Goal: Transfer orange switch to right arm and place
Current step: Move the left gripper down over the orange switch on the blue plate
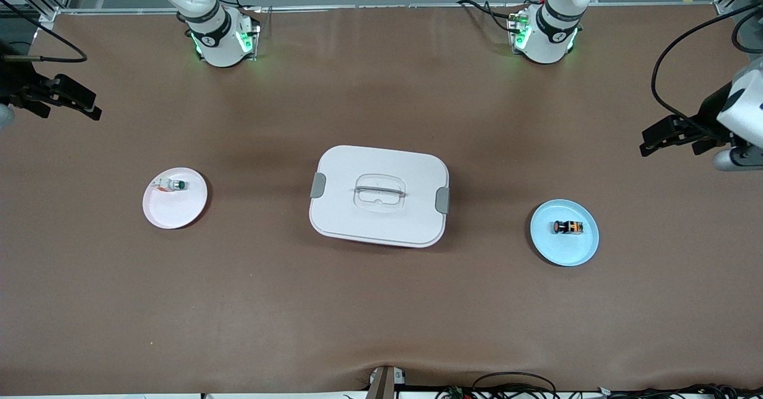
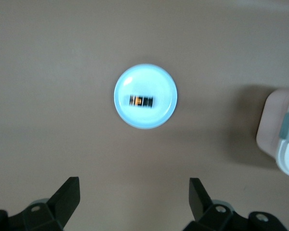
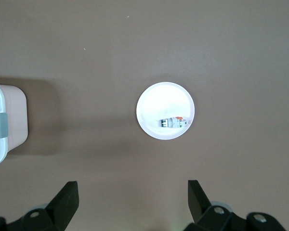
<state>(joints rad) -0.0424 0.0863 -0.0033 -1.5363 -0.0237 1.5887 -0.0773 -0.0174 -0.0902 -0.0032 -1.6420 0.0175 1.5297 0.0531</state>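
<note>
The orange switch [image 1: 567,227], black with orange markings, lies on its side on a small blue plate [image 1: 566,253] toward the left arm's end of the table. In the left wrist view the switch [image 2: 141,100] lies mid-plate [image 2: 126,114]. My left gripper [image 1: 647,142] is open and empty, up over bare table by that end's edge, apart from the plate; its open fingers show in its wrist view [image 2: 135,197]. My right gripper [image 1: 95,108] is open and empty over the table's other end, and shows open in its wrist view [image 3: 133,199].
A white lidded container [image 1: 379,196] with grey clasps sits mid-table; its corner shows in both wrist views [image 2: 286,134] [image 3: 5,120]. A white plate [image 1: 173,214] toward the right arm's end holds a white switch with a green cap [image 1: 173,185], seen also in the right wrist view [image 3: 174,122].
</note>
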